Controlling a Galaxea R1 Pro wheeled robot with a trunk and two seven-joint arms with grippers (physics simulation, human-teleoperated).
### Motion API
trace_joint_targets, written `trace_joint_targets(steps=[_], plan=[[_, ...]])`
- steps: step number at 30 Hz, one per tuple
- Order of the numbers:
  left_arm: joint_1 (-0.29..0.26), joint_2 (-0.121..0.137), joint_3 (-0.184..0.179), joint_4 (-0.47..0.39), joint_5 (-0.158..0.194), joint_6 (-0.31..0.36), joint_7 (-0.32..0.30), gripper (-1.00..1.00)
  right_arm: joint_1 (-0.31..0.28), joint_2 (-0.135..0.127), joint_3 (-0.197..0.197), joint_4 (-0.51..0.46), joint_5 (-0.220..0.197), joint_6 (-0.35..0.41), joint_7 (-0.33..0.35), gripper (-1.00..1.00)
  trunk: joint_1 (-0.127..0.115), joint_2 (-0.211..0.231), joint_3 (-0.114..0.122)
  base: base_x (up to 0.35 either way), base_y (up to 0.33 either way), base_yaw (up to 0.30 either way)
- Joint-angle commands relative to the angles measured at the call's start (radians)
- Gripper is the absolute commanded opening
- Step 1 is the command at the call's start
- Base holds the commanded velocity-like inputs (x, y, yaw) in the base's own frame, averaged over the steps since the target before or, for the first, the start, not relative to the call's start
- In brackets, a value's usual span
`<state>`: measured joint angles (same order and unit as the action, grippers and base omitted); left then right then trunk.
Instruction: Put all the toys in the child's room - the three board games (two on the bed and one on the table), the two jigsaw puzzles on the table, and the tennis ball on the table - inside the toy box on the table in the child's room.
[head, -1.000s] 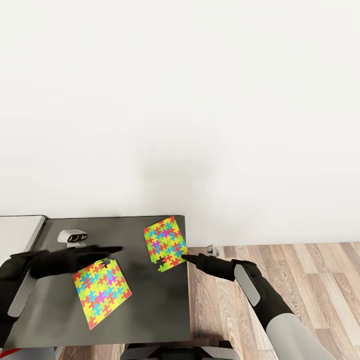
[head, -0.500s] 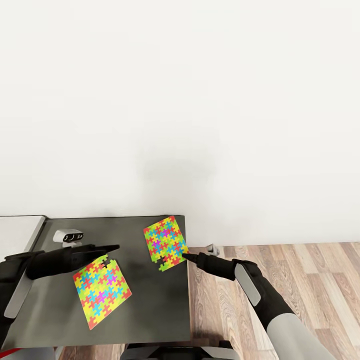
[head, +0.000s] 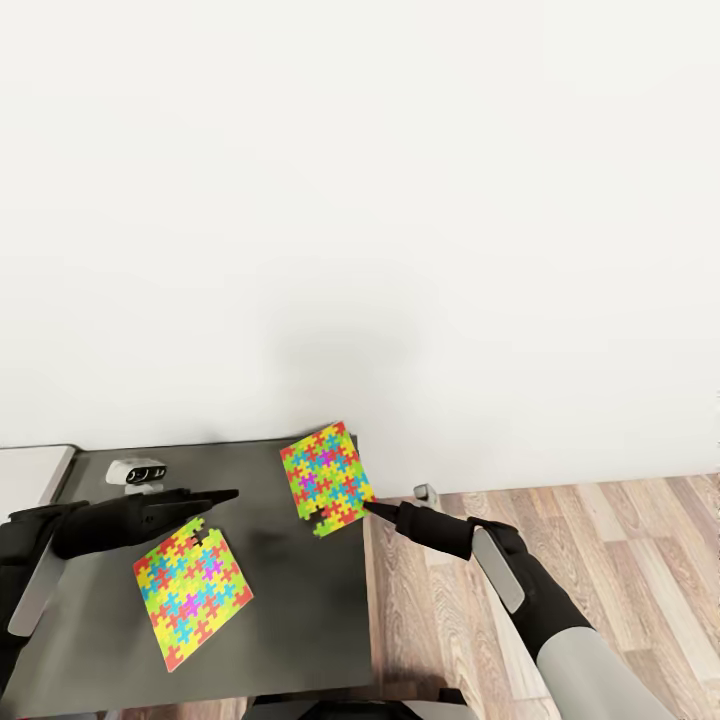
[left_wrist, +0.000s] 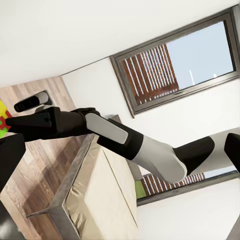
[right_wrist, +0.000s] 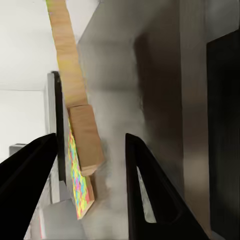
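— Two flat multicoloured jigsaw puzzles are what I see on the dark grey tabletop (head: 300, 600). Is there any box for them?

— No container shows, so I cannot say what is in one. The nearer jigsaw puzzle (head: 190, 590) lies flat near the left side of the tabletop. The farther jigsaw puzzle (head: 325, 478) is at the right edge, tilted, with its far side raised.

— How do the jaws stand?

— The black right gripper (head: 372, 508) reaches in from over the wooden floor (head: 600, 560), and its tip touches the near corner of the farther puzzle. In the head view the jaws look almost together. In the right wrist view the two black fingers (right_wrist: 150, 190) stand apart, and the puzzle's wooden edge (right_wrist: 82, 135) is between them, so they are around it; whether they press it I cannot tell.

— And the left one?

— The black left gripper (head: 215, 496) hangs just above the far corner of the nearer puzzle, its jaws wide open, and it holds nothing.

— What does the left wrist camera add?

— It shows the right arm (left_wrist: 125, 142) from the side, a bed (left_wrist: 95, 200) under it, and a window with slats (left_wrist: 175, 60) on the white wall. The small white device (head: 140, 472) behind the left gripper in the head view is this camera.
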<state>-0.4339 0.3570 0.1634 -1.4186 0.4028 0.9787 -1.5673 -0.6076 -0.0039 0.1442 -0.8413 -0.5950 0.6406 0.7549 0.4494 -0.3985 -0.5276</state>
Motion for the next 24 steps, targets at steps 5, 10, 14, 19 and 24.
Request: trace_joint_targets(steps=[5, 10, 14, 19, 24], plan=[[0.000, 0.000, 0.001, 0.000, -0.005, 0.012, -0.004, 1.00, 0.008, -0.005, -0.007, -0.001, -0.005, 0.006, 0.051, -1.00, 0.001, -0.002, 0.006, 0.000, 0.000, -0.136], [-0.001, 0.000, 0.001, 0.000, -0.008, 0.012, -0.004, 1.00, 0.014, -0.007, -0.010, -0.001, -0.006, 0.007, 0.085, -1.00, 0.001, -0.002, 0.014, 0.000, 0.000, -0.136], [-0.002, 0.000, -0.002, 0.000, -0.008, 0.012, -0.004, 1.00, 0.027, -0.007, -0.011, 0.000, -0.007, 0.005, 0.134, -1.00, 0.001, -0.002, 0.020, 0.000, 0.000, -0.136], [-0.002, -0.001, -0.007, -0.001, -0.009, 0.012, -0.004, 1.00, 0.042, -0.008, -0.013, 0.001, -0.006, -0.007, 0.201, -1.00, 0.001, -0.002, 0.027, -0.149, 0.030, -0.136], [-0.002, 0.000, -0.008, -0.002, -0.009, 0.012, -0.004, 1.00, 0.044, -0.013, -0.015, 0.002, -0.006, -0.013, 0.212, -1.00, 0.001, -0.002, 0.034, -0.107, 0.022, -0.137]])
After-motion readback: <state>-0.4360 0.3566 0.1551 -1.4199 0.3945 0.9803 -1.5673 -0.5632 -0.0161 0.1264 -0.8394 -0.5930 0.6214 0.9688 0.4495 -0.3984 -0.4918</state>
